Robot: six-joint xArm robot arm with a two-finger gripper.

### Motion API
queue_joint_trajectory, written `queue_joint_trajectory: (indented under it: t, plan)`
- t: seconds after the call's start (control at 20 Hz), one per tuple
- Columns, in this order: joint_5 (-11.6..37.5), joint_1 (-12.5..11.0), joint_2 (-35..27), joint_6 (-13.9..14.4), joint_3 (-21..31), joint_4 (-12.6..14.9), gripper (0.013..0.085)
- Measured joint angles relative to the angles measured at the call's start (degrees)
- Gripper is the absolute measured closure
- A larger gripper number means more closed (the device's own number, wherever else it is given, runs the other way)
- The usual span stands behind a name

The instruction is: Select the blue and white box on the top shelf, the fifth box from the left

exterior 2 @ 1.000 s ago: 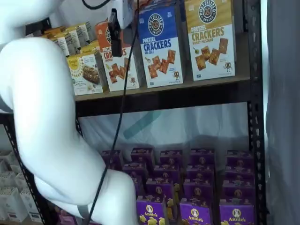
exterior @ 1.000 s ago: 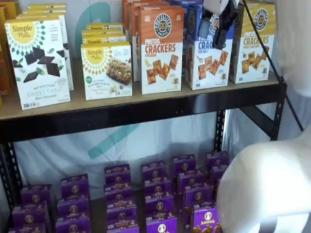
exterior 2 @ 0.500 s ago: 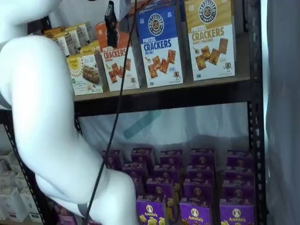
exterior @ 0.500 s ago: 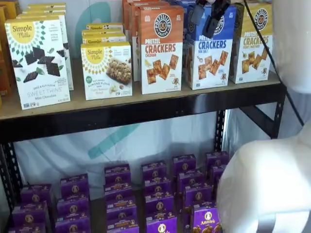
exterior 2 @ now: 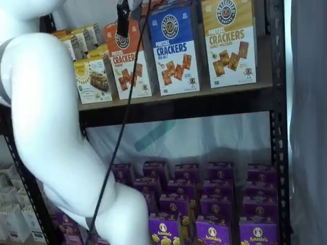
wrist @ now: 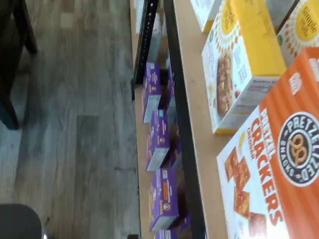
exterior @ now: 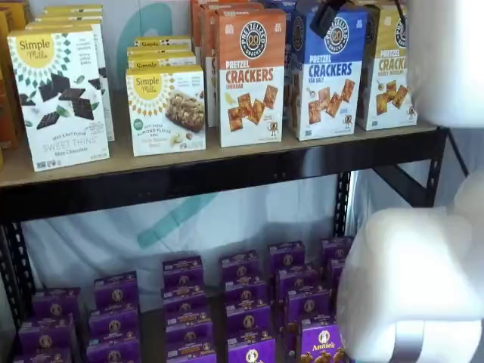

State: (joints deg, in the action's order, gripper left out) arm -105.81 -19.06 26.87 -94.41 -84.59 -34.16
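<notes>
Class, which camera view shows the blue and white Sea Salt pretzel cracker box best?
A shelf view shows the blue and white box best: its whole front is unobstructed. In the other shelf view, a black claw finger overlaps its top. The wrist view misses it.

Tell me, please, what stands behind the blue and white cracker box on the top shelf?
Behind the blue and white box on the top shelf, another blue box top shows. How many more follow is hidden by the front box and the fingers.

Blue-topped, white-bottomed box [exterior: 327, 72] shows brown crackers; beside it, an orange-topped box [exterior: 251, 76]. Purple boxes [exterior: 246, 302] sit below the tan, black-beamed shelf [exterior: 189, 178].
</notes>
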Motion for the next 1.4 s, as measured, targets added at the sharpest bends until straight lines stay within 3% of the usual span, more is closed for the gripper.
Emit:
queue_joint_trajectory:
  t: [0.2,0.4,0.95,1.2,1.4]
  plan:
    - [-2.07,-1.92,-2.01,0.1,-2.89,-2.71,0.013]
    - [1.13,-2.44,-1.61,0.32,-2.58,-4.22,0.013]
    - [15.07,1.68,-1.38,-0.75,0.87,1.25,0.013]
    - [16.85,1.74,-3.63,-2.16,-0.35,3.22,0.013]
    - [15.25,1.2,-6.76,-3.56,-3.48,5.4,0.013]
